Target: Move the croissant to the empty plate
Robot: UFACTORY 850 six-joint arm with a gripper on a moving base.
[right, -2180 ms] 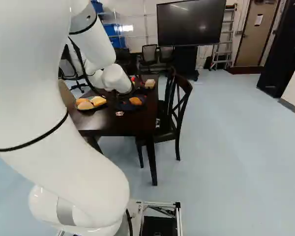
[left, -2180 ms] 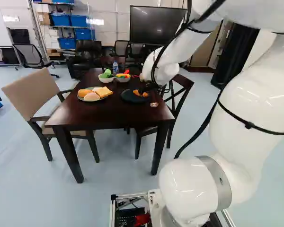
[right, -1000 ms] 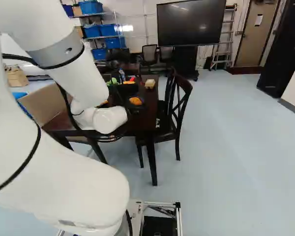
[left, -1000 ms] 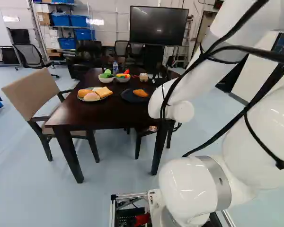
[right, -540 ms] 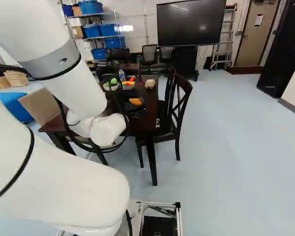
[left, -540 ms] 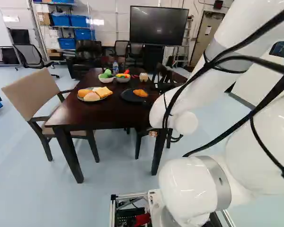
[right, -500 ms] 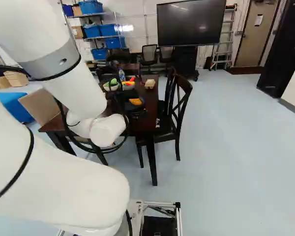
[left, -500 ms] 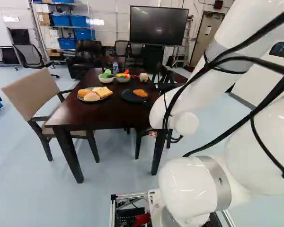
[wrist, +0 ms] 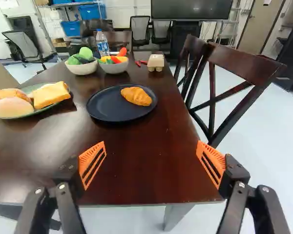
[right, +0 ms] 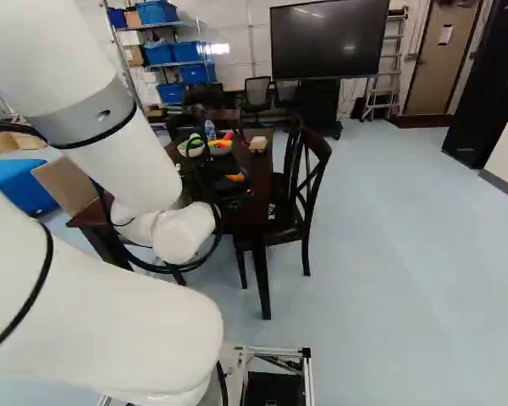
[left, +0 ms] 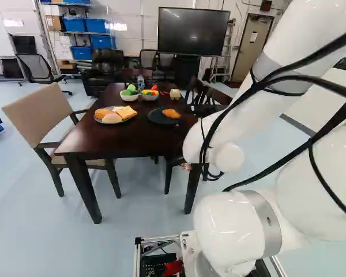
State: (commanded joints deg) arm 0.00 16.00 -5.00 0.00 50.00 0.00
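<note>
Croissant point(wrist: 136, 96) lies alone on the dark plate point(wrist: 105, 107), straight ahead of my claw point(wrist: 151, 142) and well apart from it, inside the rim as far as I can tell. My orange pads point(wrist: 92, 155) stand wide apart, nothing between them, the near part of the table point(wrist: 151, 180) ahead. Loaded plate point(wrist: 28, 89), with its bread, sits ahead and to my left. Step in hand, by my reading: the closing one, croissant set down and claw clear. Next move calls for little: hold off or draw back, pads apart, minding the chair point(wrist: 244, 73) ahead to my right. Writing: the bottle point(wrist: 102, 43) beyond the plates seems to carry a label; I can read no print on it
</note>
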